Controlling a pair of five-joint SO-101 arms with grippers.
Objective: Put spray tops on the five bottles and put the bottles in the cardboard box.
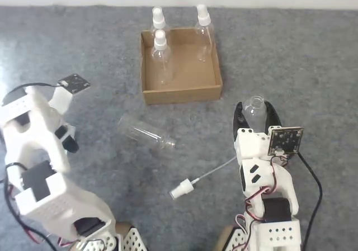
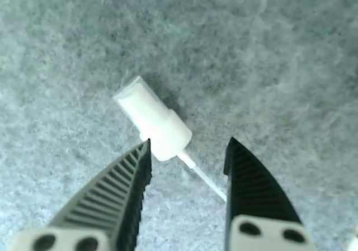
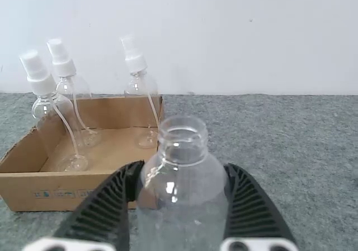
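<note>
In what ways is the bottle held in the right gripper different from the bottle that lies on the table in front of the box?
The held bottle stands upright, mouth up; the lying bottle rests on its side. The held bottle sits between the fingers of the right gripper; the lying bottle is touched by no gripper. Both are clear and uncapped.

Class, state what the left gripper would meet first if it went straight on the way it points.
Likely the spray top lying just ahead of the open left gripper, though depth is unclear.
</note>
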